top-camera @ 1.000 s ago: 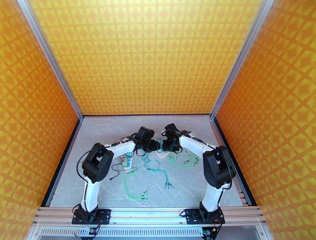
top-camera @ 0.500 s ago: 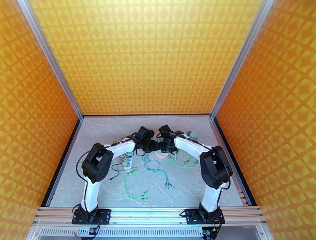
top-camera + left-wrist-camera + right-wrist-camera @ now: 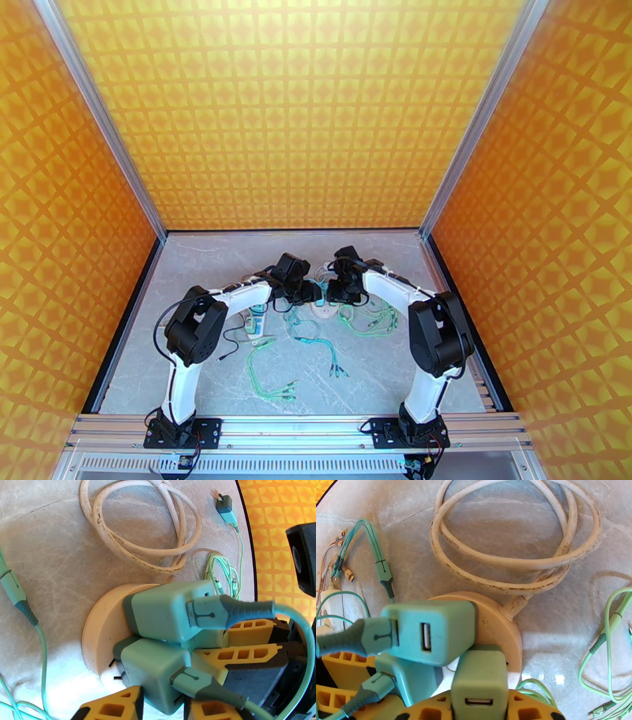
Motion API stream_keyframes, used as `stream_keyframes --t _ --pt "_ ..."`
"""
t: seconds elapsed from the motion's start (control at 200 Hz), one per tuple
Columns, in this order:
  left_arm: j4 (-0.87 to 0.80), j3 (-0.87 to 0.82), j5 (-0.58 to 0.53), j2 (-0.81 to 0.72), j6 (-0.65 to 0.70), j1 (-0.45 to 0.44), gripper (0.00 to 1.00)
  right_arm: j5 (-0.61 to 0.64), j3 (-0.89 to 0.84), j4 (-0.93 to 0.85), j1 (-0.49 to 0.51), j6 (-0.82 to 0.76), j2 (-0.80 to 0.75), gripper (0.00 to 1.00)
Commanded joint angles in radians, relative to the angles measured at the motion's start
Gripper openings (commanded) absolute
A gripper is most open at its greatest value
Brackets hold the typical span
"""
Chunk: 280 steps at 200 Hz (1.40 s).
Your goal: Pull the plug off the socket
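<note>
Our left hand (image 3: 162, 701) pinches the lower plug (image 3: 152, 669) and our right hand (image 3: 480, 703) pinches the green plug (image 3: 480, 675). Both plugs sit on the socket (image 3: 100, 632) beside the upper plug (image 3: 164, 610). None is out, so the pulling remains.

Socket (image 3: 497, 626): round cream disc, flat on marble table (image 3: 561, 645).
Upper plug (image 3: 162, 610): teal, seated, cable attached.
Lower plug (image 3: 154, 673): teal, prongs partly showing.
Green plug (image 3: 480, 673): seated, port empty.

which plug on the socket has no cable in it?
The pale green plug held in the right gripper: its port is empty. The two teal plugs each have a cable plugged in.
</note>
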Motion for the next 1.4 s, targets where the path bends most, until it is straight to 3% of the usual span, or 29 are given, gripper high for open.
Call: stream_keyframes --t 0.0,0.355,0.555,0.975,1.15,1.396 --pt "-0.225 -0.049 -0.102 0.118 0.036 -0.012 0.30 -0.032 0.019 0.008 0.028 0.011 -0.057 0.10" --pt "-0.253 -0.013 -0.101 0.143 0.047 -0.012 0.30 0.093 0.134 -0.094 0.215 -0.033 0.035 0.11" --pt "-0.259 -0.019 -0.104 0.147 0.044 -0.040 0.30 0.121 0.128 -0.100 0.197 -0.051 0.017 0.10" --pt "-0.270 -0.034 -0.116 0.149 0.045 -0.042 0.30 -0.099 0.021 0.001 -0.016 0.019 -0.085 0.10" --pt "-0.274 -0.025 -0.115 0.155 0.049 -0.047 0.29 -0.118 0.022 0.014 -0.008 0.044 -0.075 0.10" --pt "-0.298 0.006 -0.115 0.176 0.062 -0.061 0.30 -0.036 0.112 -0.083 0.102 0.015 -0.013 0.10"
